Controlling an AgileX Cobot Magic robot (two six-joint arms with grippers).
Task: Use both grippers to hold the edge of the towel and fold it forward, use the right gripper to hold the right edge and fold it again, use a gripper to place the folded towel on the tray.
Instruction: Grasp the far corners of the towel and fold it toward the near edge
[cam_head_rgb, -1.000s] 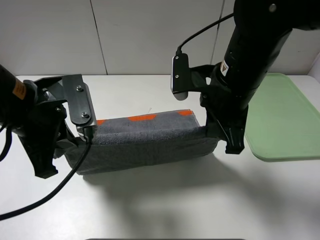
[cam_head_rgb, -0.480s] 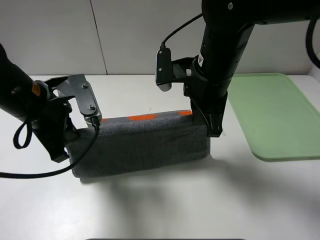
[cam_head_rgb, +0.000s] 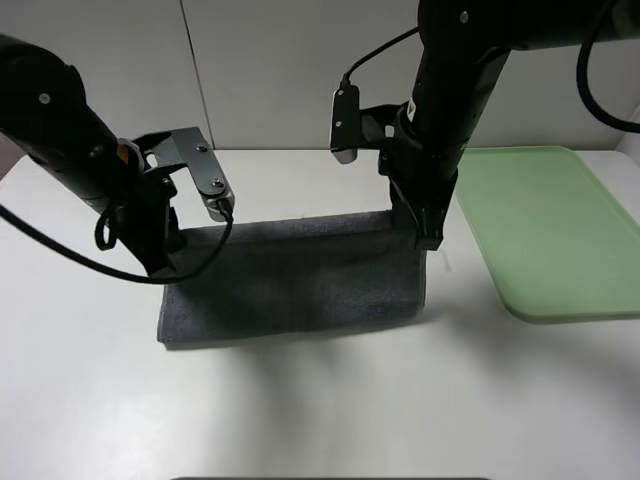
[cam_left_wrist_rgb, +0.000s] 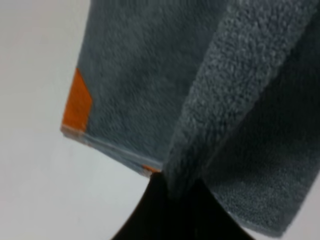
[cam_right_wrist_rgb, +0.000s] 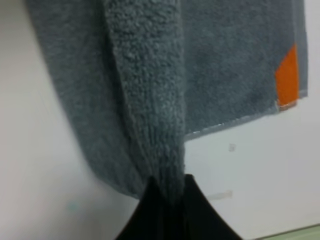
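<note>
Near zone: the white table (cam_head_rgb: 300, 420) is bare in front. The grey towel (cam_head_rgb: 290, 285) lies at the centre of the table, doubled over. Its folded edge faces near and its loose edges face far. It sits left of the green tray (cam_head_rgb: 560, 240) and is not touching it.

Far left corner of towel: the left gripper (cam_head_rgb: 160, 268) holds this corner raised. The left wrist view shows its dark fingertips (cam_left_wrist_rgb: 150, 210) closed narrowly on a pinched ridge of the top layer. Under that ridge the lower layer lies flat, with an orange patch (cam_left_wrist_rgb: 77, 102) at its corner.

Far right corner of towel: the right gripper (cam_head_rgb: 428, 240) holds this corner raised. The right wrist view shows its jaws likewise clamped on a raised ridge of towel, with the lower layer flat beneath. A second orange marking (cam_right_wrist_rgb: 287, 75) shows at that layer's edge.

Right side: the tray rests flat on the table with nothing on it.

Far zone: a pale panelled wall (cam_head_rgb: 260, 70) stands behind the table.
</note>
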